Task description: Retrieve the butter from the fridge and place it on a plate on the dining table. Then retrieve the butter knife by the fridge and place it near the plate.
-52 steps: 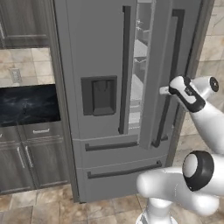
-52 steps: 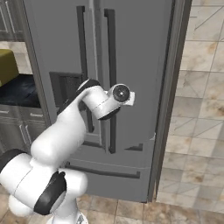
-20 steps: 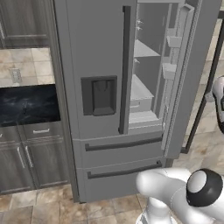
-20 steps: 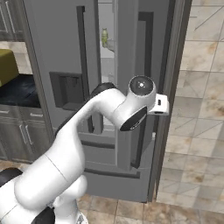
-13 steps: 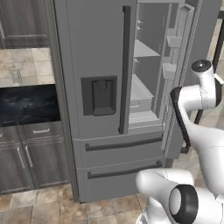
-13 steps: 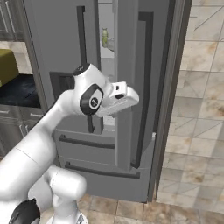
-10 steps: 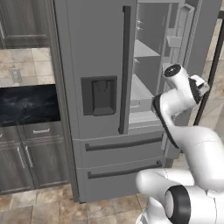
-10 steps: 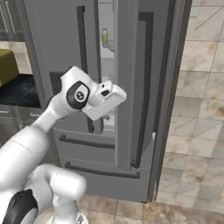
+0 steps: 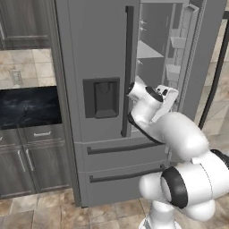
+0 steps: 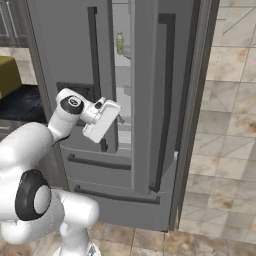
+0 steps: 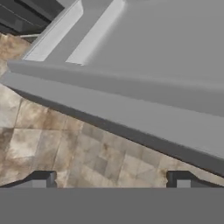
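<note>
The fridge [image 9: 89, 53] stands straight ahead with its left door shut and its right door [image 10: 150, 100] swung wide. Shelves and door bins [image 9: 176, 42] show inside. My gripper [image 10: 97, 127] hangs in front of the gap between the doors, at dispenser height, and tilts downward. In the hand view its fingertips [image 11: 43, 178] stand far apart with nothing between them, over a grey fridge ledge [image 11: 153, 65] and floor tiles [image 11: 65, 144]. The butter is hidden. The plate, the dining table and the butter knife are out of view.
An upright pale green bottle [image 10: 120, 42] stands on an upper shelf. A black-topped wall counter [image 9: 27, 107] with grey cabinets [image 9: 22, 161] adjoins the fridge on the left, with a yellow toaster oven [image 10: 7, 75] on it. Tiled wall [image 10: 225, 150] lies to the right of the open door.
The arm has swung leftward from beside the open right door to the front of the fridge opening. The right door, nearly shut in the earliest frame, now stands wide open.
</note>
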You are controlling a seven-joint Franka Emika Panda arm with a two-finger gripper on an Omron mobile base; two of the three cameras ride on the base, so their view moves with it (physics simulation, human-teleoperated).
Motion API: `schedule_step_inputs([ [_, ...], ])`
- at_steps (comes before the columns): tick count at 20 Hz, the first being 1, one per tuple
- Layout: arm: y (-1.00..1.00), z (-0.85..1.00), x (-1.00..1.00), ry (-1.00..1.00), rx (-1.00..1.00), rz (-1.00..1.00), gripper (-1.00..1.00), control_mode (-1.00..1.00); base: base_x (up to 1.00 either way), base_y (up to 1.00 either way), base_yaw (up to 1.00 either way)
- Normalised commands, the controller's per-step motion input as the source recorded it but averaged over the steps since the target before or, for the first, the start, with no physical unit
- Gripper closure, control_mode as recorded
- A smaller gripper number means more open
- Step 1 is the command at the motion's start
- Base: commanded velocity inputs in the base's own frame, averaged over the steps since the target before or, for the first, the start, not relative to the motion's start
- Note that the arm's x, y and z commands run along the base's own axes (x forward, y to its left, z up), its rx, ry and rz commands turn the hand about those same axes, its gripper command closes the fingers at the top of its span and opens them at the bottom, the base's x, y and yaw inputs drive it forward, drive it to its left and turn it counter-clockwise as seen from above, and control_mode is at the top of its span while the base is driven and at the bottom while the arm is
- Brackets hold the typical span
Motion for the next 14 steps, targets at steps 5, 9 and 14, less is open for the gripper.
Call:
schedule_step_inputs([
  [5,0.0,-0.19,0.8,0.0,0.0,0.13,-1.0,-1.0,0.0,0.0,0.0],
  [9,-0.05,-0.3,0.62,0.0,0.0,0.18,-1.0,-1.0,0.0,0.0,0.0],
  [14,-0.27,-0.21,0.07,0.0,0.0,0.08,-1.0,-1.0,0.0,0.0,0.0],
])
